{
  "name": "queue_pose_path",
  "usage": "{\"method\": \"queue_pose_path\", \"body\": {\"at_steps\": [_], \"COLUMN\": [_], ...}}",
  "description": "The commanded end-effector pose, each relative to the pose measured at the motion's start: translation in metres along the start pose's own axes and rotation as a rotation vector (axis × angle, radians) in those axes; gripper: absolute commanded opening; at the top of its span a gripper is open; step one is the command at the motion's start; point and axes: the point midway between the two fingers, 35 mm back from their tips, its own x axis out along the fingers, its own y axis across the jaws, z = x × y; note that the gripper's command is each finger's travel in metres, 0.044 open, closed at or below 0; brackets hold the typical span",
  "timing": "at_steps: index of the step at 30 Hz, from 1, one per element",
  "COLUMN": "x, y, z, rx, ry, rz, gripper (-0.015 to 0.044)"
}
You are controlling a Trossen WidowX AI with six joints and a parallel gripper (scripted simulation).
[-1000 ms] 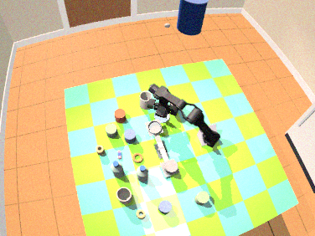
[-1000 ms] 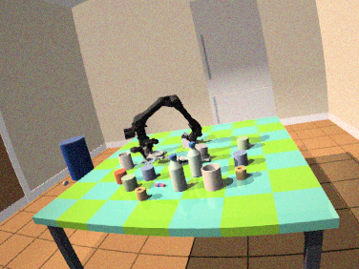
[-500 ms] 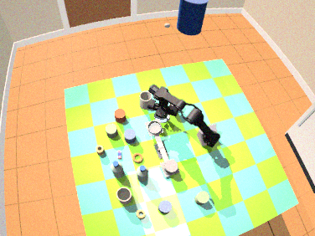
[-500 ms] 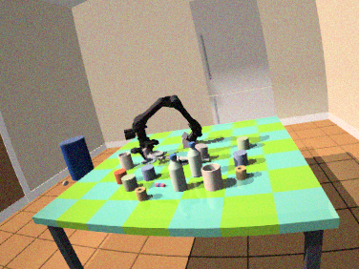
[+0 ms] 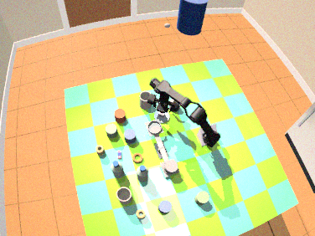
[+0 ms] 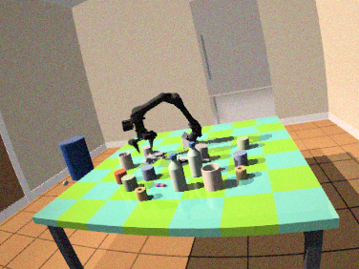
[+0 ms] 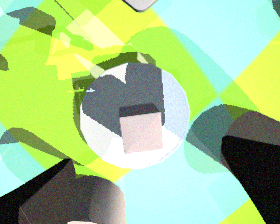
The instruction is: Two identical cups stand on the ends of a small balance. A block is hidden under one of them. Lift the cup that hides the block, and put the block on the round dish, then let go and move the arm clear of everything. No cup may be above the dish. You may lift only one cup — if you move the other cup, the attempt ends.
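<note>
One pale cube-shaped block (image 7: 141, 131) rests on the round white dish (image 7: 175, 106), fingers spread wide above

Checkered table (image 6: 248, 205) with cups (image 6: 212, 176), bottles (image 6: 178, 173), rings (image 6: 141, 193), balance (image 5: 162, 147), dish (image 7: 171, 106).

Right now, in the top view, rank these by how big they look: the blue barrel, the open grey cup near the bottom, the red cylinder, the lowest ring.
1. blue barrel, plainly largest
2. open grey cup
3. red cylinder, slightly smaller, though the cup may lie nearer the camera
4. ring, smallest
</note>
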Motion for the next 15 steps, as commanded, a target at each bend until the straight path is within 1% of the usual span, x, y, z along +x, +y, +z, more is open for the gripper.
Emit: {"method": "queue_pose_path", "body": {"at_steps": [1, 5, 15], "x": [-0.007, -0.048, -0.05], "y": [0.001, 0.003, 0.004], "z": [0.0, 0.0, 0.0], "rx": [-0.004, 0.001, 0.001], "ry": [0.004, 0.001, 0.001], "rz": [0.008, 0.001, 0.001], "gripper": [0.044, 0.044, 0.044]}}
